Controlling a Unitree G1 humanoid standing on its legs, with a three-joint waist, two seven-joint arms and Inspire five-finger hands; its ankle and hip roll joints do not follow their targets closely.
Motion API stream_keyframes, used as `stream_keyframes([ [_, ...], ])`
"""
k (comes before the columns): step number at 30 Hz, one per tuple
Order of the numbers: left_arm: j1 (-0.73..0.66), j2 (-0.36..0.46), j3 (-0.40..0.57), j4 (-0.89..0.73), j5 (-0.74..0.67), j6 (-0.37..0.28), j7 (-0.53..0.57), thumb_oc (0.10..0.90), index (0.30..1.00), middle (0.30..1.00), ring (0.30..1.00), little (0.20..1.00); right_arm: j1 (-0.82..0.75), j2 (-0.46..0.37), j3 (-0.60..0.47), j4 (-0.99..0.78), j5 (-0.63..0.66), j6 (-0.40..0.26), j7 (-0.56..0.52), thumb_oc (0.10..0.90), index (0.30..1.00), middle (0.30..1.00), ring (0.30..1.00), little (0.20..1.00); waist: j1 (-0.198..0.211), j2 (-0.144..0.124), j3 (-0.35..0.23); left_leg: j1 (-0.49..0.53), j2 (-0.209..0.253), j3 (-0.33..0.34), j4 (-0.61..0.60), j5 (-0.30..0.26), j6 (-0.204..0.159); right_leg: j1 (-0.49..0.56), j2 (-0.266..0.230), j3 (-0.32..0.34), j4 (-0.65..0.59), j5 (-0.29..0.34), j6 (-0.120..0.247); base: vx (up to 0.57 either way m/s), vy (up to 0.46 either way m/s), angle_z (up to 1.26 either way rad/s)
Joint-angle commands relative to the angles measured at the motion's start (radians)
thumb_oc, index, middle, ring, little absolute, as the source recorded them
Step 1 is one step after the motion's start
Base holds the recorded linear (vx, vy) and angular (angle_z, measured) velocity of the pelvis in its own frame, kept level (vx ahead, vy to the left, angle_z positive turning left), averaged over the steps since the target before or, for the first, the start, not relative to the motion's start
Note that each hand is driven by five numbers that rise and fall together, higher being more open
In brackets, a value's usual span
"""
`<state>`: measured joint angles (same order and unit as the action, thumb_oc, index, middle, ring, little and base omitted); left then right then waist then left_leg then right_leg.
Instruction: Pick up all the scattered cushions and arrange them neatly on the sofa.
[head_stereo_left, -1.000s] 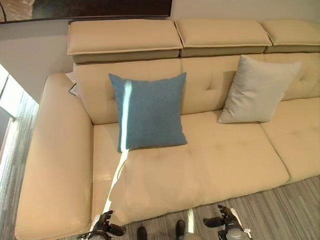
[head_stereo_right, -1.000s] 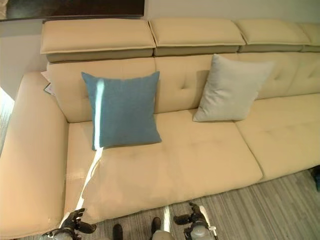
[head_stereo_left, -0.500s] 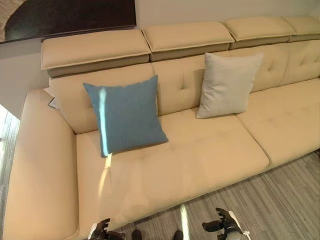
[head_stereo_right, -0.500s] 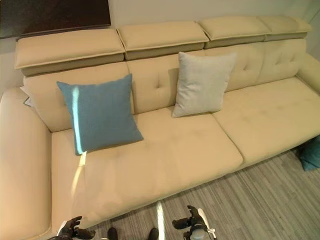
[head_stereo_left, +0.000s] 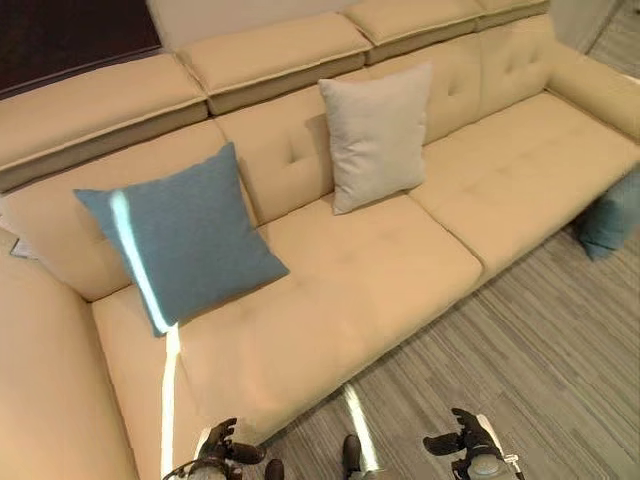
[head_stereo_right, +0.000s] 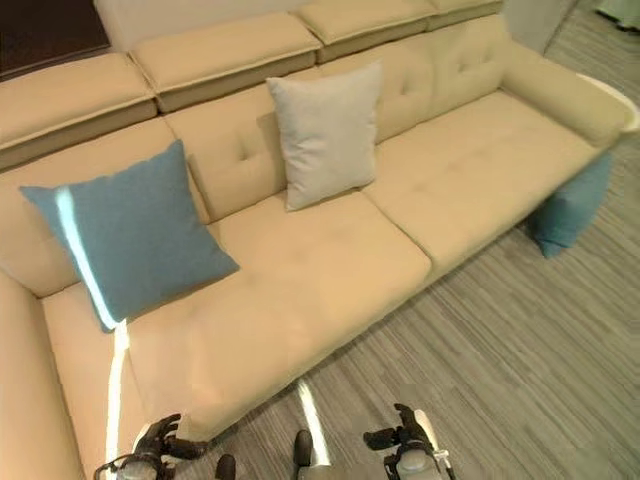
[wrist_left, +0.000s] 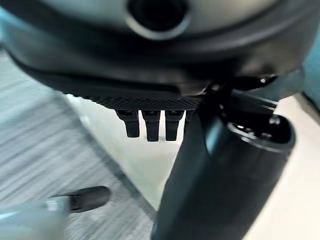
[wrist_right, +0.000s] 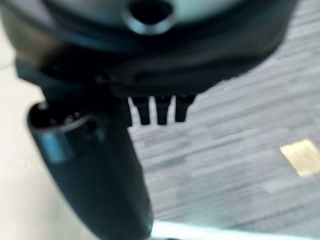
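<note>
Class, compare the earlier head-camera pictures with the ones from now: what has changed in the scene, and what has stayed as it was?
The camera has swung toward the robot's right, so the sofa slides left in view and a teal cushion on the floor by its far end comes into sight. Nothing was picked up or released. The blue cushion and beige cushion lean on the backrest as before; the left hand and right hand remain low, open and empty.

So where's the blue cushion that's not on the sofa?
The blue cushion is on the floor, leaning against the sofa's far right end, below its armrest.

Tan sofa (head_stereo_right: 330, 270): blue cushion (head_stereo_right: 125, 245), grey cushion (head_stereo_right: 322, 133); teal cushion (head_stereo_right: 568, 205) on floor (head_stereo_right: 520, 360).
</note>
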<state>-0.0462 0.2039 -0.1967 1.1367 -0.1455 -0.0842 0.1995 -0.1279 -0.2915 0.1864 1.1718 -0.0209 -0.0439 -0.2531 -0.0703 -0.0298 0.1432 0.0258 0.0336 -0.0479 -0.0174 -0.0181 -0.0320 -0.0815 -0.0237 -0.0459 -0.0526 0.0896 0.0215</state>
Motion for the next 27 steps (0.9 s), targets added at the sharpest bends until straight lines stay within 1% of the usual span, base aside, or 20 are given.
stream_keyframes([
  [1,0.002,0.016,-0.01,0.037,0.026,-0.023,0.002,0.8,0.9,0.9,0.9,0.9,-0.009,-0.004,0.008,0.03,-0.006,-0.001,-0.027,0.8,0.9,0.9,0.9,0.9,0.006,-0.022,-0.031,-0.054,-0.099,-0.008,0.081,-0.104,0.041,-0.081,-0.045,0.033,0.097,-0.021,0.117,-0.16,0.144,-0.91],
  [3,-0.006,0.019,-0.013,0.051,0.039,-0.018,0.003,0.8,0.9,0.9,0.9,0.9,-0.011,0.003,0.006,0.034,-0.004,0.006,-0.029,0.8,0.9,0.9,0.9,0.9,0.009,-0.024,-0.022,-0.059,-0.099,0.013,0.07,-0.096,0.051,-0.107,-0.056,0.034,0.087,0.005,0.139,-0.22,0.08,-0.91],
  [4,-0.014,0.029,-0.015,0.063,0.05,-0.017,0.006,0.8,0.9,0.9,0.9,0.9,-0.013,0.011,0.008,0.035,-0.006,0.01,-0.028,0.8,0.9,0.9,0.9,0.9,0.016,-0.024,-0.001,-0.071,-0.087,0.042,0.073,-0.086,0.056,-0.14,-0.067,-0.003,0.102,0.01,0.144,-0.24,0.055,-1.04],
  [5,-0.014,0.029,-0.015,0.063,0.05,-0.017,0.006,0.8,0.9,0.9,0.9,0.9,-0.013,0.011,0.008,0.035,-0.006,0.01,-0.028,0.8,0.9,0.9,0.9,0.9,0.016,-0.024,-0.001,-0.071,-0.087,0.043,0.073,-0.086,0.056,-0.14,-0.067,-0.003,0.102,0.01,0.144,-0.34,0.029,-1.17],
  [6,-0.019,0.038,-0.011,0.066,0.058,-0.014,0.007,0.8,0.9,0.9,0.9,0.9,-0.014,0.013,0.013,0.043,-0.013,0.006,-0.033,0.8,0.9,0.9,0.9,0.9,0.042,-0.013,0.016,-0.082,-0.061,0.089,0.061,-0.066,0.058,-0.133,-0.103,-0.145,0.13,-0.024,0.13,-0.27,0.011,-0.98],
  [7,-0.018,0.041,-0.01,0.068,0.063,-0.012,0.007,0.8,0.9,0.9,0.9,0.9,-0.009,0.012,0.013,0.048,-0.014,0.006,-0.033,0.8,0.9,0.9,0.9,0.9,0.05,-0.008,0.016,-0.088,-0.053,0.107,0.052,-0.05,0.059,-0.12,-0.117,-0.198,0.155,-0.046,0.119,-0.33,0.005,-0.71],
  [8,-0.015,0.045,-0.006,0.072,0.067,-0.009,0.008,0.8,0.9,0.9,0.9,0.9,-0.004,0.011,0.012,0.054,-0.013,0.007,-0.033,0.8,0.9,0.9,0.9,0.9,0.054,-0.004,0.014,-0.086,-0.045,0.121,0.041,-0.04,0.061,-0.111,-0.121,-0.22,0.185,-0.062,0.108,-0.16,-0.004,-0.99],
  [9,-0.015,0.045,-0.006,0.072,0.067,-0.009,0.008,0.8,0.9,0.9,0.9,0.9,-0.004,0.012,0.012,0.054,-0.013,0.007,-0.033,0.8,0.9,0.9,0.9,0.9,0.053,-0.005,0.012,-0.089,-0.046,0.121,0.04,-0.037,0.061,-0.113,-0.122,-0.22,0.184,-0.061,0.108,-0.12,-0.016,-1.06],
  [10,-0.013,0.047,-0.003,0.074,0.07,-0.008,0.008,0.8,0.9,0.9,0.9,0.9,0.0,0.011,0.01,0.057,-0.014,0.006,-0.031,0.8,0.9,0.9,0.9,0.9,0.059,-0.001,0.009,-0.091,-0.041,0.132,0.036,-0.03,0.063,-0.1,-0.126,-0.237,0.209,-0.077,0.104,-0.12,-0.042,-1.25],
  [11,-0.007,0.047,0.002,0.077,0.071,-0.008,0.007,0.8,0.9,0.9,0.9,0.9,0.006,0.008,0.004,0.064,-0.013,0.005,-0.033,0.8,0.9,0.9,0.9,0.9,0.073,0.003,0.005,-0.09,-0.03,0.153,0.034,-0.027,0.065,-0.069,-0.138,-0.272,0.231,-0.102,0.1,-0.18,-0.123,-0.85],
  [12,0.008,0.046,0.016,0.075,0.07,-0.008,0.007,0.8,0.9,0.9,0.9,0.9,0.009,0.005,-0.001,0.073,-0.018,0.002,-0.036,0.8,0.9,0.9,0.9,0.9,0.11,0.014,-0.011,-0.087,-0.005,0.201,0.032,-0.038,0.056,0.009,-0.178,-0.374,0.275,-0.16,0.107,-0.13,-0.111,-0.8],
  [13,0.008,0.046,0.016,0.075,0.07,-0.008,0.007,0.8,0.9,0.9,0.9,0.9,0.009,0.005,-0.001,0.073,-0.018,0.002,-0.036,0.8,0.9,0.9,0.9,0.9,0.11,0.014,-0.011,-0.087,-0.006,0.202,0.032,-0.038,0.056,0.01,-0.178,-0.374,0.275,-0.161,0.107,-0.13,-0.167,-0.87],
  [14,0.011,0.048,0.018,0.077,0.08,-0.007,0.007,0.8,0.9,0.9,0.9,0.9,0.012,0.006,-0.002,0.071,-0.02,0.002,-0.037,0.8,0.9,0.9,0.9,0.9,0.129,0.01,-0.025,-0.094,0.004,0.239,0.039,-0.035,0.048,0.062,-0.19,-0.419,0.246,-0.162,0.116,-0.11,-0.167,-1.09],
  [15,0.014,0.047,0.024,0.066,0.068,-0.008,0.009,0.8,0.9,0.9,0.9,0.9,0.005,0.006,0.004,0.061,-0.021,0.007,-0.042,0.8,0.9,0.9,0.9,0.9,0.144,0.004,-0.029,-0.098,0.018,0.277,0.059,-0.033,0.036,0.067,-0.182,-0.41,0.229,-0.157,0.12,-0.12,-0.225,-1.02],
  [17,0.015,0.043,0.029,0.062,0.065,-0.009,0.01,0.8,0.9,0.9,0.9,0.9,0.004,0.006,0.004,0.058,-0.02,0.008,-0.044,0.8,0.9,0.9,0.9,0.9,0.146,0.001,-0.031,-0.101,0.025,0.286,0.078,-0.037,0.032,0.074,-0.173,-0.397,0.195,-0.155,0.126,-0.05,-0.164,-1.11],
  [19,0.012,0.035,0.027,0.048,0.051,-0.014,0.014,0.8,0.9,0.9,0.9,0.9,0.003,0.001,0.009,0.044,-0.016,0.006,-0.054,0.8,0.9,0.9,0.9,0.9,0.14,0.001,-0.019,-0.122,0.053,0.287,0.137,-0.045,0.014,0.079,-0.145,-0.375,0.143,-0.152,0.12,-0.06,-0.277,-1.0],
  [21,0.004,0.015,0.015,0.036,0.05,-0.012,0.008,0.8,0.9,0.9,0.9,0.9,0.012,-0.016,0.003,0.03,-0.008,0.003,-0.064,0.8,0.9,0.9,0.9,0.9,0.114,0.011,-0.009,-0.124,0.1,0.296,0.202,-0.064,-0.005,0.097,-0.104,-0.345,0.09,-0.162,0.097,-0.05,-0.264,-0.43],
  [24,0.007,0.005,0.011,0.032,0.043,-0.011,0.008,0.8,0.9,0.9,0.9,0.9,0.016,-0.019,-0.002,0.025,-0.004,0.002,-0.072,0.8,0.9,0.9,0.9,0.9,0.108,0.017,-0.004,-0.124,0.113,0.285,0.235,-0.07,-0.008,0.11,-0.09,-0.325,0.073,-0.164,0.087,-0.01,-0.08,-0.39],
  [25,0.003,-0.007,-0.006,0.023,0.035,-0.016,0.015,0.8,0.9,0.9,0.9,0.9,0.015,-0.022,0.0,0.024,-0.001,0.002,-0.078,0.8,0.9,0.9,0.9,0.9,0.123,0.008,0.01,-0.154,0.074,0.219,0.263,-0.05,-0.004,0.103,-0.081,-0.294,0.057,-0.147,0.074,-0.01,-0.12,-0.7],
  [27,-0.005,-0.017,-0.024,0.02,0.038,-0.015,0.013,0.8,0.9,0.9,0.9,0.9,0.02,-0.02,0.0,0.031,-0.002,0.001,-0.083,0.8,0.9,0.9,0.9,0.9,0.135,0.0,0.013,-0.169,0.009,0.14,0.257,-0.07,0.0,0.109,-0.07,-0.262,0.046,-0.139,0.075,0.05,-0.092,-0.82],
])
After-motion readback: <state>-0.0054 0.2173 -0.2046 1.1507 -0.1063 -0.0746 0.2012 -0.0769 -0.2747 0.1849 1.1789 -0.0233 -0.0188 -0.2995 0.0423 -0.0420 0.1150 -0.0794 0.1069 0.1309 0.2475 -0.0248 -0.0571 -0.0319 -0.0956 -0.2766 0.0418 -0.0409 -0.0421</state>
